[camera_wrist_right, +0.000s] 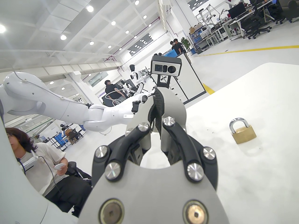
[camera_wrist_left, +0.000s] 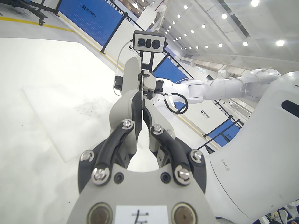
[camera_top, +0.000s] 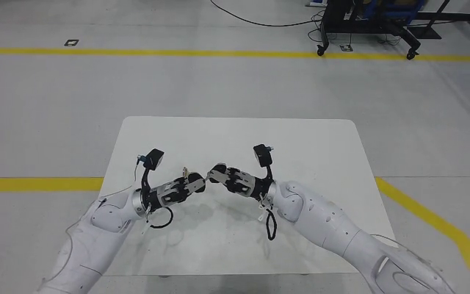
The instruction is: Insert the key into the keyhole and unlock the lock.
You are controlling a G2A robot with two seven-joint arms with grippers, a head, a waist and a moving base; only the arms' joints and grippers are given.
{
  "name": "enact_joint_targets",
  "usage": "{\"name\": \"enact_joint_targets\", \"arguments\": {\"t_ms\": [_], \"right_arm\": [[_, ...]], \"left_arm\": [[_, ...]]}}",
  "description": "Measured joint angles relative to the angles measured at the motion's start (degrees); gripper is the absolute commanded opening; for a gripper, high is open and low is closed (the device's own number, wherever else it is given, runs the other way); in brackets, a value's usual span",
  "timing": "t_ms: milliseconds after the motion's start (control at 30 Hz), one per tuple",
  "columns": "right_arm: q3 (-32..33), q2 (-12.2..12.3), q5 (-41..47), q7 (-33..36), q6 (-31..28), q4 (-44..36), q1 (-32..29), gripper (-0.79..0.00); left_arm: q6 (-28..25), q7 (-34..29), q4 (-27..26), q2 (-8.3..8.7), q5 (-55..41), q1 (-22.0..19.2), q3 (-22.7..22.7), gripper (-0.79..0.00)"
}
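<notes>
Midway over the white table point(camera_top: 308, 147), the left gripper point(camera_wrist_left: 142, 97), pinching the thin key point(camera_wrist_left: 141, 85), met the right gripper point(camera_wrist_right: 159, 99), clamped closed, tip to tip. The brass padlock point(camera_wrist_right: 243, 133) lay on the table beside them.

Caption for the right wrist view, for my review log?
Right gripper, shut, meets the left gripper tip to tip above the white table; a brass padlock rests on it, apart.

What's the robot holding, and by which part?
Likely the key, a thin metal piece pinched in the left gripper; which end cannot be told.
</notes>
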Motion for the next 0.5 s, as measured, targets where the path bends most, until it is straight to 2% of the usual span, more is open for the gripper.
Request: {"name": "enact_joint_targets", "arguments": {"t_ms": [433,467,500], "right_arm": [[-1.31,0.03,0.44,0.97,0.0,0.11,0.5,-0.785],[-1.39,0.01,0.52,1.0,0.0,0.14,0.55,-0.653],[-1.48,-0.01,0.67,1.0,0.0,0.15,0.6,-0.274]], "left_arm": [[-0.27,-1.46,0.59,0.47,-3.2,-0.57,0.34,-0.785],[-0.34,-1.4,0.61,0.49,-3.19,-0.59,0.38,-0.785],[-0.42,-1.32,0.66,0.52,-3.16,-0.62,0.43,-0.785]]}}
